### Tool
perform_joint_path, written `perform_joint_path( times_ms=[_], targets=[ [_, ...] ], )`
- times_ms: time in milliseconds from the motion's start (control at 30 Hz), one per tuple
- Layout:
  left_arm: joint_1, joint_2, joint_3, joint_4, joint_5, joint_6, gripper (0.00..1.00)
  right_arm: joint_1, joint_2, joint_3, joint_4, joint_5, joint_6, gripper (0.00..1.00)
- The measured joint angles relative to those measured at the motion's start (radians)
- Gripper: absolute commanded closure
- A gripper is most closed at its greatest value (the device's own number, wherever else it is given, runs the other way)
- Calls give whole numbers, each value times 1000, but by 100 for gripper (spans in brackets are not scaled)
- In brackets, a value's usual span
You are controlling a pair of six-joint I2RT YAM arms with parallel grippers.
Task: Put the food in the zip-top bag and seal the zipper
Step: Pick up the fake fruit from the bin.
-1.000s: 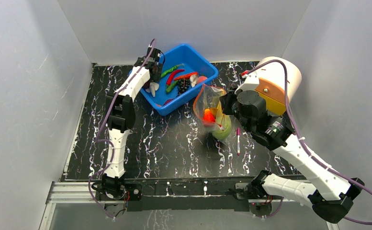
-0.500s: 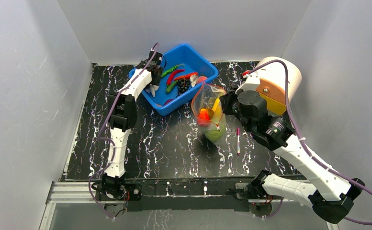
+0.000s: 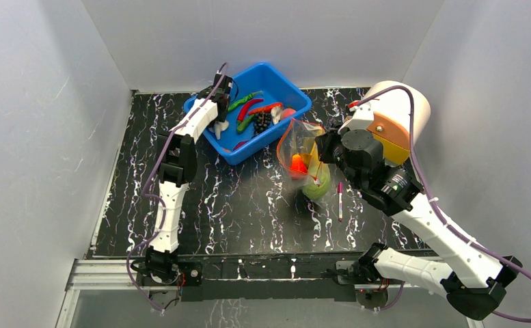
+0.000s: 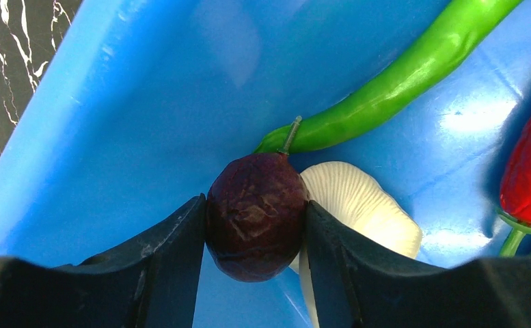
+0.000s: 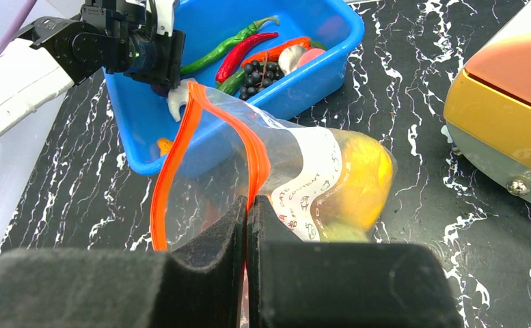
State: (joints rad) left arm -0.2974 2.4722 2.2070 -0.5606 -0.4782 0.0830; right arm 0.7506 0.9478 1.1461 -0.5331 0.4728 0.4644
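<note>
The change I see is at the left gripper. One second ago its jaws were wider over the blue tub, and now they have come in until both fingers touch the brown fruit, one on each side. In the left wrist view the fruit sits in the lower middle of the frame, between the two black fingers. The white mushroom is just behind it on the right, and the green chili runs to the upper right. I judge that the left gripper is grasping the brown fruit, but I cannot tell yet if the hold is firm. The fruit is low inside the tub, not yet lifted.

The right gripper has not changed. It stays clenched on the edge of the zip-top bag, just under the zipper, and holds the bag up by its mouth at the centre right of the overhead view. The bag has swung a little to the left and come back. Its mouth stands open toward the tub, and a yellow piece and a green melon are already inside.

For the task this means one more piece of food is taken. I think the next move is a lift and a carry to the open mouth. The zipper is not sealed, and several pieces remain in the tub.
</note>
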Motion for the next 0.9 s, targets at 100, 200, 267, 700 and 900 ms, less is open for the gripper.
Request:
perform_joint_path(
  times_ms=[100,200,267,700,900],
  targets=[
    [-5,-2,-1,0,-7,4,73,0,-2,0,0,0,0,100],
    [-13,-16,-17,0,-11,3,74,0,-8,0,3,0,0,100],
    [-24,-27,-28,0,-10,3,74,0,-12,0,5,0,1,100],
    [-63,-235,-131,-27,69,-71,72,0,-16,-24,7,-45,63,100],
    [-60,-381,-229,-25,173,-122,72,0,-8,-35,7,-84,114,100]
  ],
)
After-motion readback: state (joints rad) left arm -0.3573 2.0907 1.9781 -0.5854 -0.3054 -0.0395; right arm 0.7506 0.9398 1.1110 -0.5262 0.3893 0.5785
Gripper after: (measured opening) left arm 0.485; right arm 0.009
